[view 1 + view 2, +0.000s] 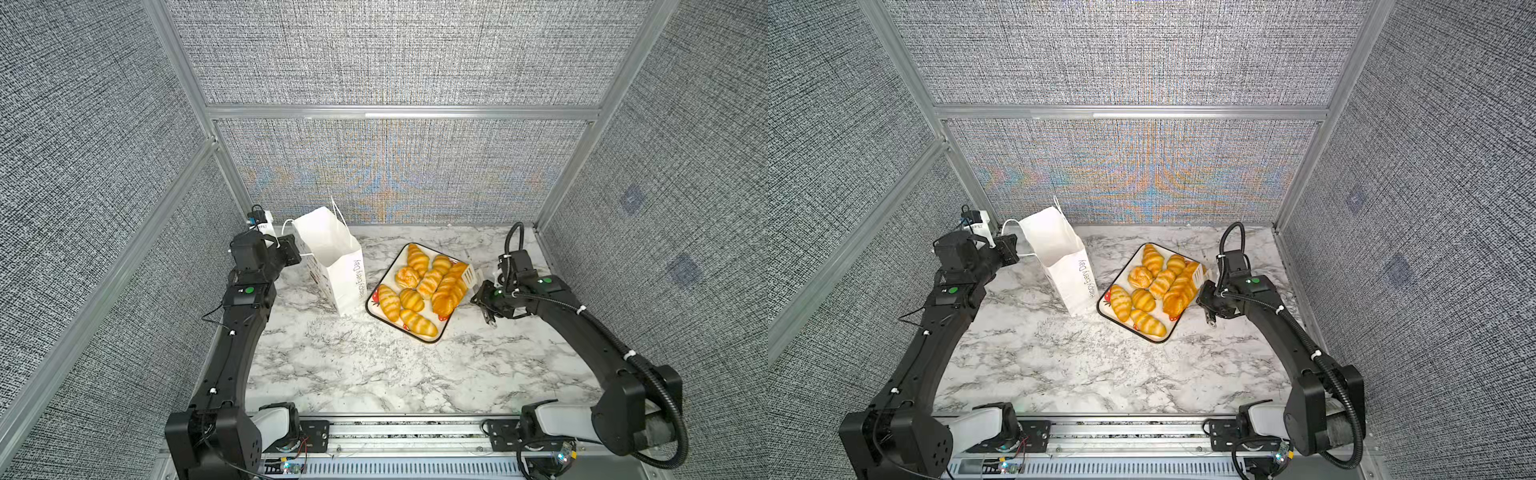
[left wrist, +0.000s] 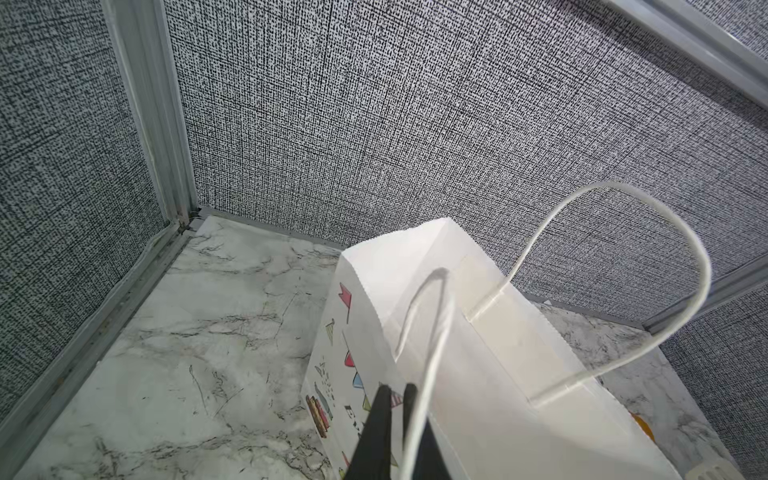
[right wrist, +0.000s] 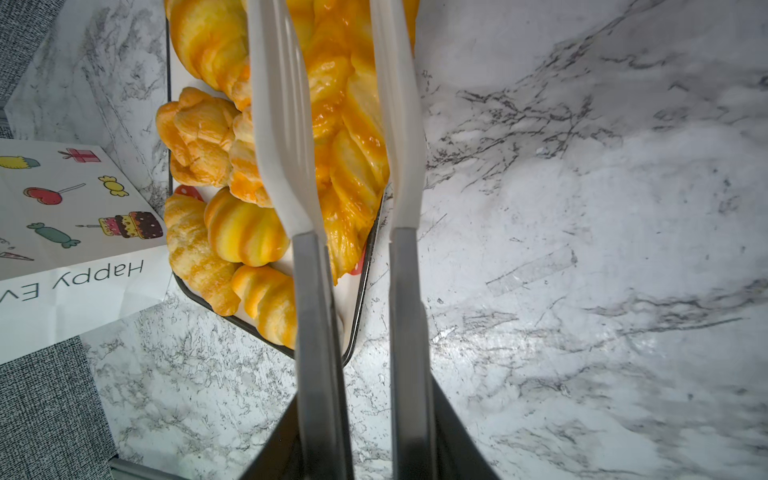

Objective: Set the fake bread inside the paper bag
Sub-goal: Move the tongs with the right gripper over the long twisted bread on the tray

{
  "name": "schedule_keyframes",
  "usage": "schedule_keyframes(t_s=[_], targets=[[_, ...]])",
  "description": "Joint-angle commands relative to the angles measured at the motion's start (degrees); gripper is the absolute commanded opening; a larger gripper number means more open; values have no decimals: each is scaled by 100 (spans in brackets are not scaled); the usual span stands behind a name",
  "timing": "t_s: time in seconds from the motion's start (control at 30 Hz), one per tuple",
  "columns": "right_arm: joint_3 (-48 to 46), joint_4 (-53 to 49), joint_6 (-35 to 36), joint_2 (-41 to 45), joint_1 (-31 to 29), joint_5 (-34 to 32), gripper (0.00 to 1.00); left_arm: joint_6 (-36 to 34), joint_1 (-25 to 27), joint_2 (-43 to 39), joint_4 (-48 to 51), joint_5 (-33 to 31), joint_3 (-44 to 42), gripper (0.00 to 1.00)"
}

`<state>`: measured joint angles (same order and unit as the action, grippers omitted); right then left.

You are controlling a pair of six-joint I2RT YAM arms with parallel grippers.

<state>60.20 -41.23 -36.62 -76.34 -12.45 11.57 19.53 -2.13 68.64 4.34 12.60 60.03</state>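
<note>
A lab test cell is shown. A marble-print tabletop point(image 1: 374, 374) is enclosed by grey fabric panels point(image 1: 395, 50) in aluminium frames point(image 1: 403, 112).

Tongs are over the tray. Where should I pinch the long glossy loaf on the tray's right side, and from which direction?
Pinch the long glossy loaf across its narrow width, about mid-length, from above. It lies lengthwise between the tongs' white blades, one by the tray's outer rim, one beside the neighbouring rolls; that crowded flank probably needs a steep blade.
</note>
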Motion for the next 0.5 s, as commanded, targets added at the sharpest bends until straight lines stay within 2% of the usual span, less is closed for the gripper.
schedule_keyframes(t_s=[0.0,0.13,0.47], targets=[[-68,268,-154,-53,-12,144,39,-10,-10,22,-170,67,-16,11],[-79,289,-134,-205,-11,113,43,-18,-8,18,-169,59,-12,12],[-114,405,-161,-460,5,74,43,-15,-7,58,-161,62,-8,12]])
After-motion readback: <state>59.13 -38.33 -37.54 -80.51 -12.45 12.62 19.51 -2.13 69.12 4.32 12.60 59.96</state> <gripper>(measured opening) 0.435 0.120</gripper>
